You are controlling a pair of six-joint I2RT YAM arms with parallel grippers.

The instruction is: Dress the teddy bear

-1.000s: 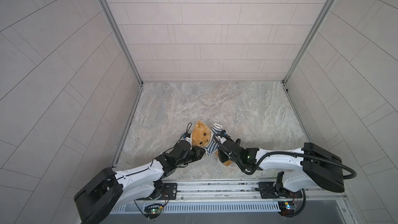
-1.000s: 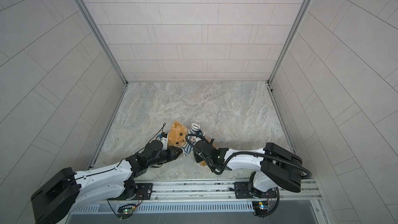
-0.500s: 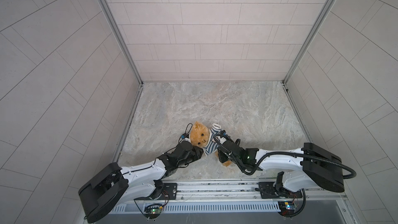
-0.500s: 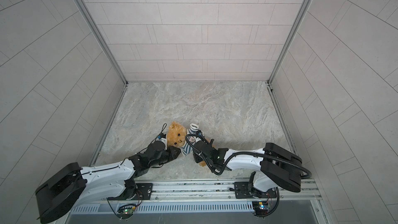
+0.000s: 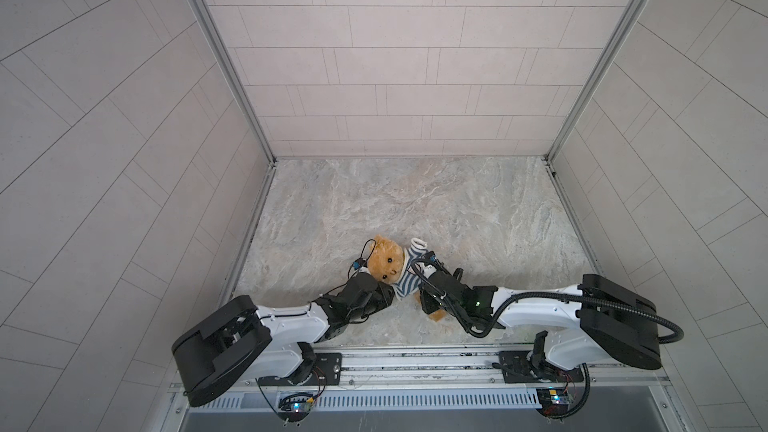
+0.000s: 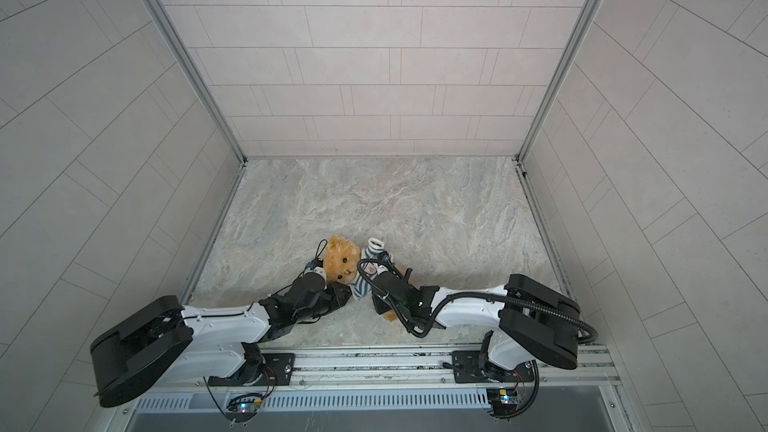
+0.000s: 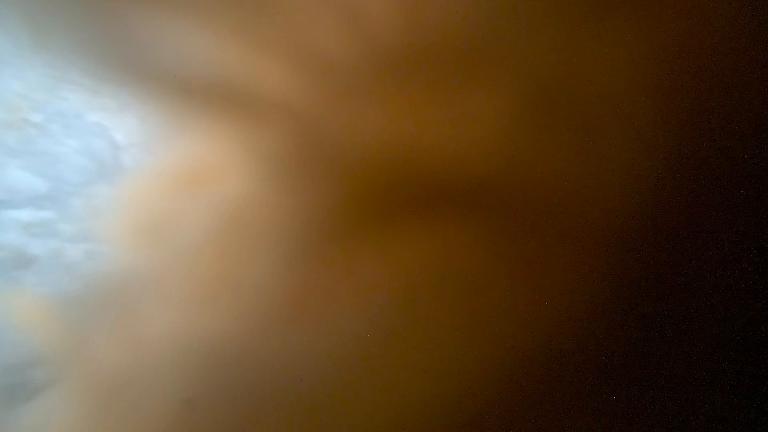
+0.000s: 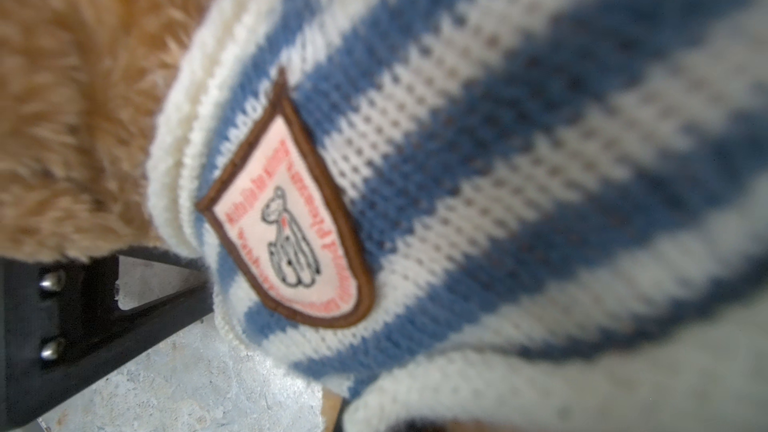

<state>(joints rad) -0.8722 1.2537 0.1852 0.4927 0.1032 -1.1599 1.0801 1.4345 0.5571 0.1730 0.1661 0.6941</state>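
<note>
Near front rail [image 5: 415, 357], shirt [image 5: 405, 281] sat round teddy bear [image 5: 385, 260] — sleeves prob. pending; right gripper [image 5: 422, 274] closed, left gripper [image 5: 384, 289] — couldn't tell.

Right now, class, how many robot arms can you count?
2. The left arm reaches in from the near left to the teddy bear's head; the right arm reaches from the near right over its striped sweater. None appears hidden.

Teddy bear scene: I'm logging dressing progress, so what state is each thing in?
teddy bear, lying face up, partly dressed.
striped sweater, pulled over its head onto the torso, one sleeve sticking out.
left gripper, beside the bear's head, jaws hidden.
right gripper, shut, against the sweater.
</note>
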